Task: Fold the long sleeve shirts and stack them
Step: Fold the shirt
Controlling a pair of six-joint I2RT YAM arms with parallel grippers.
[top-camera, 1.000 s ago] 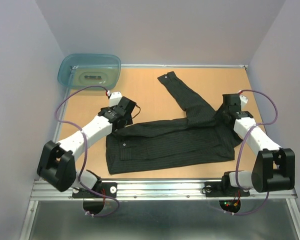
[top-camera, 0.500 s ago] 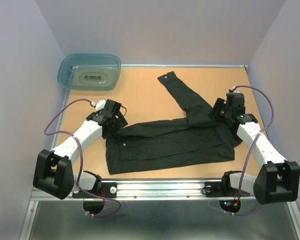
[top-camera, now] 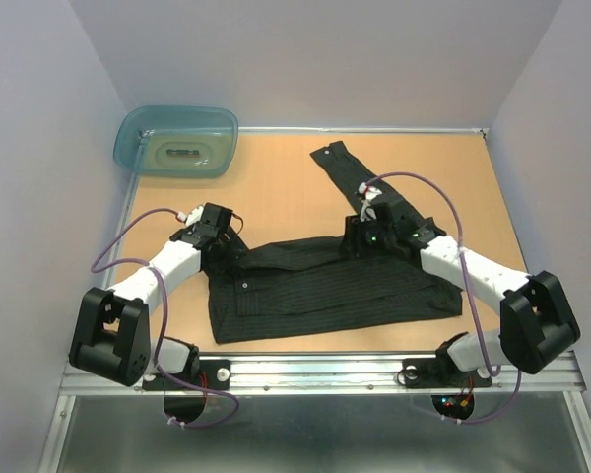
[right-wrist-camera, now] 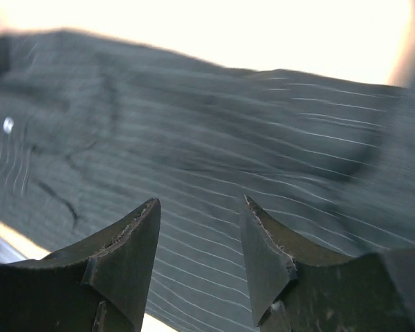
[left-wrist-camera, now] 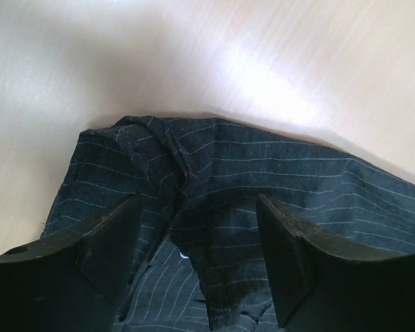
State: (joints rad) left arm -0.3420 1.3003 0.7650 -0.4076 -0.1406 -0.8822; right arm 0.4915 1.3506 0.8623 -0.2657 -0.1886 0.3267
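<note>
Roughly early-to-mid stage, by my read: only one shirt (top-camera: 325,291) in view, nothing stacked yet.

Far-left corner holds a teal tub (top-camera: 177,138), well apart from the work.

Left hand (top-camera: 220,239) sits at the shirt's upper left corner. Wrist view shows its fingers (left-wrist-camera: 104,249) spread wide w/ a bunched fold of pinstripe cloth below and between them, not pinched. So it's open, holding nothing.

Shirt body lies as a long band across the tabletop (top-camera: 276,177) near the front rail (top-camera: 315,367). It looks doubled over lengthwise, w/ a button showing at the left end. Hem edge runs close to the rail, not over it.

One sleeve (top-camera: 360,182) runs diagonally toward far centre, unfolded. That's the obvious job left, plus the crosswise folds. Other sleeve: can't make out.

Right hand (top-camera: 362,236) hovers over the body's upper edge where the sleeve joins. Wrist view shows jaws apart, nothing between, cloth blurred beyond, so it's open and empty.

Room: bare tabletop betw tub and sleeve, and a wide patch right of the sleeve, enough to swing the sleeve inward. Left wall (top-camera: 39,197) and right wall (top-camera: 561,148) sit close on both flanks, so sideways reach looks tight.
</note>
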